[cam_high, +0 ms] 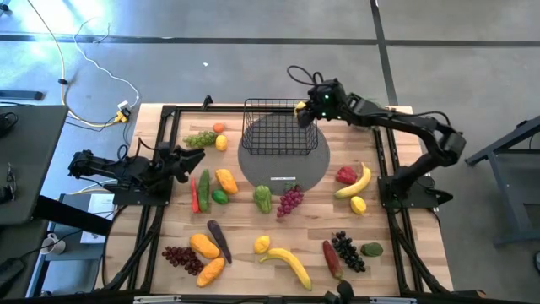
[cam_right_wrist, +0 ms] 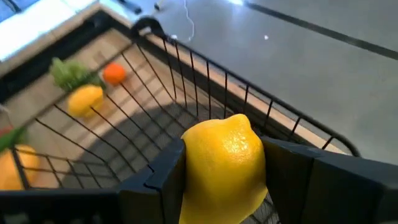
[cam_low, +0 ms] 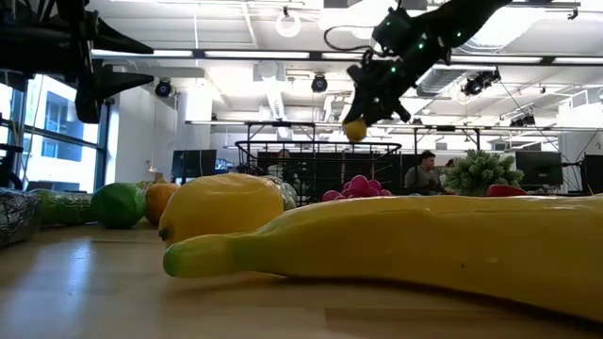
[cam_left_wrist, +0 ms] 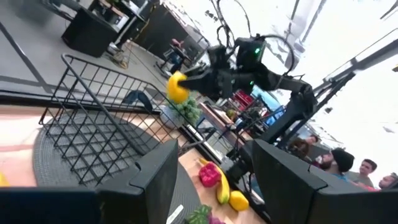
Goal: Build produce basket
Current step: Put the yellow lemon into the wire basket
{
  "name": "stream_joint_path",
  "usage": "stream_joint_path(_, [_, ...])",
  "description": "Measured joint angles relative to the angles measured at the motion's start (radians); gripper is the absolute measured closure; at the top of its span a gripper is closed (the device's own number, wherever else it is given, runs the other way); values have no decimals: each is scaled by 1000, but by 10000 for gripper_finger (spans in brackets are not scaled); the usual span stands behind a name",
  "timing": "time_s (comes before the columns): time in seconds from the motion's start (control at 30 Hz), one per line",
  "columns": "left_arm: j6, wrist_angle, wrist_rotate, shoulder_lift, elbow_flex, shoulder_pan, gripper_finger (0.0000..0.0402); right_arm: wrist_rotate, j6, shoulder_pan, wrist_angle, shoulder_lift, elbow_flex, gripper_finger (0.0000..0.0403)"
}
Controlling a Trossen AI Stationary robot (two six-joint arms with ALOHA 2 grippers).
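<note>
Wooden slats of the desk (cam_high: 253, 228) fill my overhead view, with produce scattered across them. My right pincer (cam_high: 305, 110) hangs above the far right corner of the basket (cam_high: 278, 127), clamped on a yellow lemon (cam_right_wrist: 222, 167); its two dark fingers (cam_right_wrist: 158, 180) press the fruit from both sides, clear above the wire rim. That basket sits on a flat grey disc (cam_high: 312, 165) at the far middle of the desk, and I see nothing inside it. My left pincer (cam_high: 187, 159) waits at the left edge with its fingers apart and nothing between them, just beside a green grape bunch (cam_high: 200, 138). A long banana (cam_high: 288, 263) lies near the front edge, a red pepper (cam_high: 346, 175) to the right.
</note>
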State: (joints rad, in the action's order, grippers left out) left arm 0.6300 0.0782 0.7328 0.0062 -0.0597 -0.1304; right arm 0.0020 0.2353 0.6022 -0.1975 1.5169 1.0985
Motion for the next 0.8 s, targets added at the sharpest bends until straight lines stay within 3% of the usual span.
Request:
stream_joint_path(0.43, [39,7,77,0,0,0,209,53,-181,-3,0,103,0,245])
stream_joint_path(0.8, [21,6,94,0,0,0,209,36,-373,-10,2,121,0,245])
